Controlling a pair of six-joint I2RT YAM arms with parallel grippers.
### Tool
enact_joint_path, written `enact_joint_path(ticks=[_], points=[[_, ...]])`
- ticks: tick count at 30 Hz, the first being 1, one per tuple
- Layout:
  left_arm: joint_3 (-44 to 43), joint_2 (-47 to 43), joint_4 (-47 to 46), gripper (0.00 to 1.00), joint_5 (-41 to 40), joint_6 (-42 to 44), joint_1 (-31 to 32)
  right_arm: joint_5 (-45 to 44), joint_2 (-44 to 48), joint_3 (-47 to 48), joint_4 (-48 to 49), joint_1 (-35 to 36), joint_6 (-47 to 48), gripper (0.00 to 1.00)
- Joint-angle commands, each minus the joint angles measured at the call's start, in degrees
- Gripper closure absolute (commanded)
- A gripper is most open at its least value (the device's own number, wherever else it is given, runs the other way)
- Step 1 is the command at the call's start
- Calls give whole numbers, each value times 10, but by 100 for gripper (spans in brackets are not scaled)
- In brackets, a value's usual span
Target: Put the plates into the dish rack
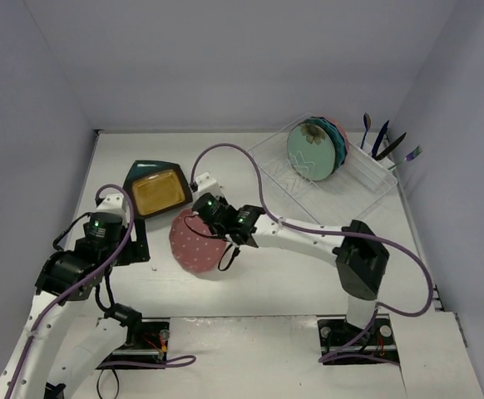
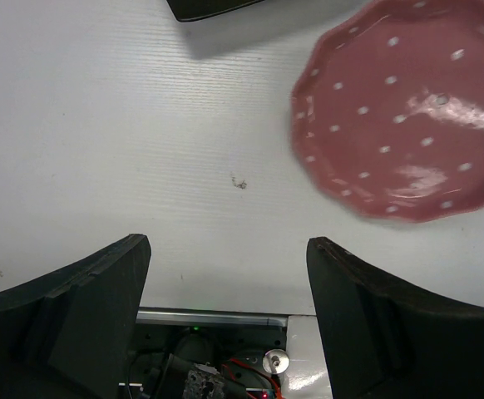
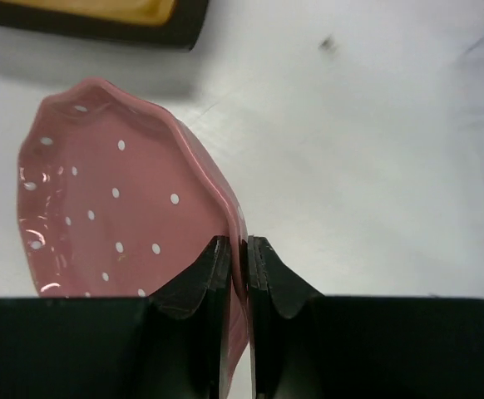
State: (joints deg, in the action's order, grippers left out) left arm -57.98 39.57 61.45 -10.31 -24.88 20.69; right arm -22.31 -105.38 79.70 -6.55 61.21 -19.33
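My right gripper [image 3: 238, 249] is shut on the rim of the pink dotted plate [image 1: 194, 246], which it holds tilted just above the table; the plate also shows in the right wrist view [image 3: 117, 199] and the left wrist view [image 2: 408, 116]. My left gripper [image 2: 228, 249] is open and empty over bare table, left of the pink plate. The mustard-yellow plate [image 1: 159, 191] lies on the dark teal plate [image 1: 142, 171] at the back left. The mint flower plate [image 1: 310, 151] stands upright in the clear dish rack [image 1: 367, 184], with the teal-blue dotted plate [image 1: 337, 133] behind it.
Several utensils [image 1: 383, 137] stand in the rack's section at the far right. The right arm [image 1: 308, 237] stretches across the table's middle. Grey walls close in the table on three sides.
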Motion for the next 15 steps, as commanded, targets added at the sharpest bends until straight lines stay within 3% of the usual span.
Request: enact_joint_path(ticks=[1, 8, 12, 15], points=[[-28, 12, -25, 24, -2, -2, 3, -127, 107, 52, 56, -2, 196, 100], [-28, 25, -34, 24, -3, -3, 3, -167, 199, 41, 219, -18, 471, 100], [-25, 33, -41, 24, -4, -3, 3, -154, 225, 27, 296, -91, 640, 100], [-26, 40, -47, 24, -6, -4, 3, -108, 231, 25, 331, -170, 686, 100]])
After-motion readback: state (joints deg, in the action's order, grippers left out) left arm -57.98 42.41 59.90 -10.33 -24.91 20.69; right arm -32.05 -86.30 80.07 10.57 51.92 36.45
